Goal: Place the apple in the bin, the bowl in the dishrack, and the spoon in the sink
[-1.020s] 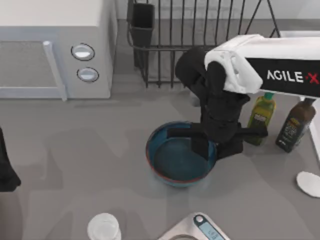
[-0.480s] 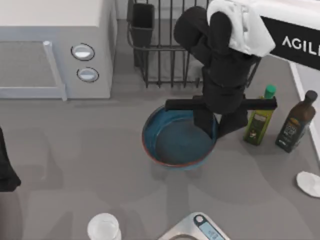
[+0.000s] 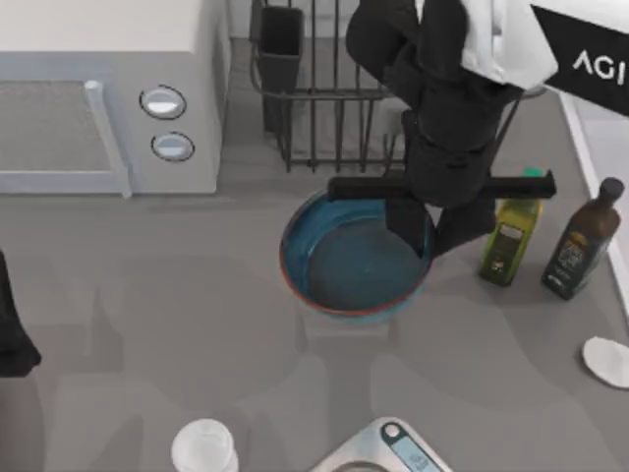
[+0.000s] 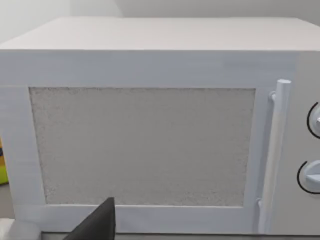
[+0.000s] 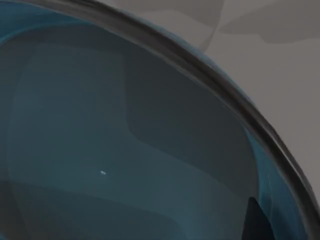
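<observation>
Overall, table: flat grey tabletop (image 3: 147, 295), shadows across it.
Microwave: white boxy microwave (image 3: 108, 93), rear left corner.
Dishrack: black wire dishrack (image 3: 324, 98) at the back, dark utensil cup at its left corner.
Right gripper: right gripper (image 3: 430, 228) clamped on the right rim of the wide blue bowl (image 3: 344, 261), in front of the dishrack.
Left arm: parked at the left edge.
Bottles: green oil bottle (image 3: 509, 241) and dark glass bottle (image 3: 582, 241), right of the bowl.
Spoon: white oval spoon (image 3: 606, 361), right edge.
</observation>
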`<state>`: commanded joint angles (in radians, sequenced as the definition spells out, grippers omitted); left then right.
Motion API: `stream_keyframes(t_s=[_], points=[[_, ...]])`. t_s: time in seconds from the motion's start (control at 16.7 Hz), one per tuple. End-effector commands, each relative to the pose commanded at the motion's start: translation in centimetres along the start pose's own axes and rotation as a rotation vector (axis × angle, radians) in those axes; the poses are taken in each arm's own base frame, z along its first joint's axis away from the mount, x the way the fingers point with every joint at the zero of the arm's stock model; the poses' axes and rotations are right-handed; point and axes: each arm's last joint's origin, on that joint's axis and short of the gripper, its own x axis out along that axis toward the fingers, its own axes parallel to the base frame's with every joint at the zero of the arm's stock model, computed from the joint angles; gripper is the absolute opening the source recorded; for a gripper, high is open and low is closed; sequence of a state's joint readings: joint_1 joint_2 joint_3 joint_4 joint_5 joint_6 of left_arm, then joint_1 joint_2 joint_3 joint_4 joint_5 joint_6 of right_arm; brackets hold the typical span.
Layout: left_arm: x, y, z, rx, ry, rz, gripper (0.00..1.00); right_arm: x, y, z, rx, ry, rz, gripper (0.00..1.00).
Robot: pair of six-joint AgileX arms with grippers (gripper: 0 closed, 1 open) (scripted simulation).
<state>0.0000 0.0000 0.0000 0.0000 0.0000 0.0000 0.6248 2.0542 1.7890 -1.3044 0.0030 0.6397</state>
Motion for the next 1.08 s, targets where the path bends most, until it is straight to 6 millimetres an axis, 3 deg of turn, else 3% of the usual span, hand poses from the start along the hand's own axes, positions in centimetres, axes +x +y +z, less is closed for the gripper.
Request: stream_keyframes(t_s=[0.24,0.54,0.84,1.08], points=[[0.0,0.0,0.0,0.000,0.000,0.000,1.00,-1.8,1.1,-0.8,-0.089,-0.174,0.005,0.00],[0.0,0.0,0.0,0.000,0.000,0.000,1.00,-5.9,3.6,-3.1,-0.249,-0.633,-0.001,0.00],[0.0,0.0,0.0,0.000,0.000,0.000,1.00,-11.1,5.2,-7.2,-0.264,-1.149,-0.026,0.00],[0.0,0.0,0.0,0.000,0.000,0.000,1.00,-16.1,4.2,-11.2,-0.120,-1.450,-0.019,0.00]])
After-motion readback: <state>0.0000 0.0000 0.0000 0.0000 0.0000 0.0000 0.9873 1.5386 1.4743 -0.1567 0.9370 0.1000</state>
